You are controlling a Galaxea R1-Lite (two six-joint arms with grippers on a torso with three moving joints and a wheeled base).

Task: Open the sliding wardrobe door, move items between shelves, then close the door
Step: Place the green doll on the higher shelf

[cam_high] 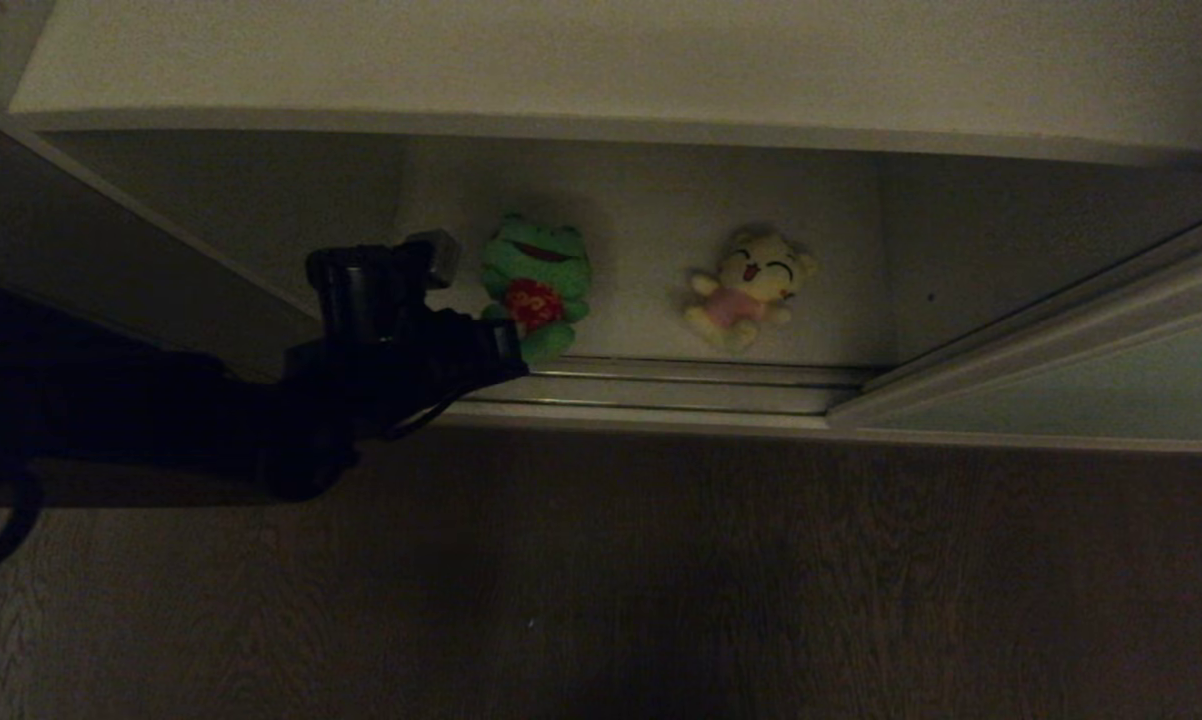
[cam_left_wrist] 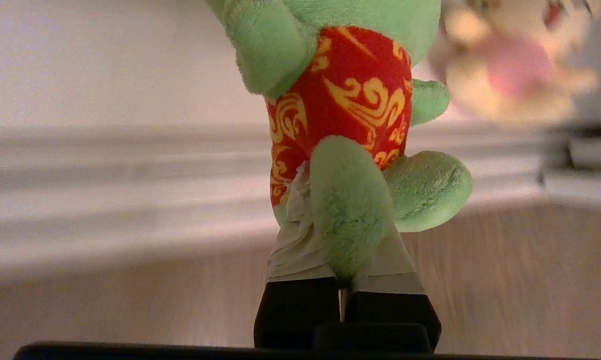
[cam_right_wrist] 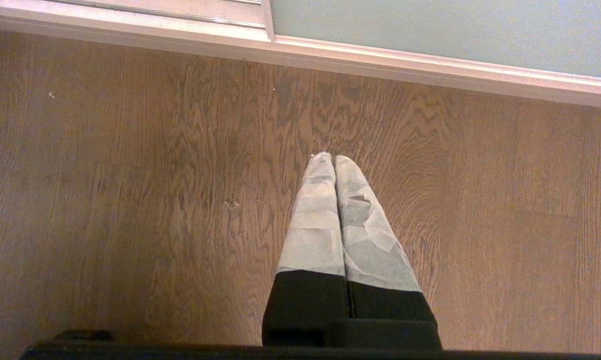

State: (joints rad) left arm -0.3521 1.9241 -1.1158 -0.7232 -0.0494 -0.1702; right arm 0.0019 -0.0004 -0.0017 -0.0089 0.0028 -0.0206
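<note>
The wardrobe opening stands clear across its middle, the sliding wardrobe door (cam_high: 1091,385) pushed off to the right. Inside, the yellow plush (cam_high: 748,288) sits well apart from the green frog (cam_high: 536,285), bare lower shelf (cam_high: 641,250) between. The upper shelf (cam_high: 601,125) overhangs, limiting headroom.

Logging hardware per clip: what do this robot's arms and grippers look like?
The left arm is matte black and bulky, with a thin black cable looping under the wrist. Both the left gripper and the right gripper have two slim black fingers wrapped toward the tips in creased pale tape. No markings are visible.
</note>
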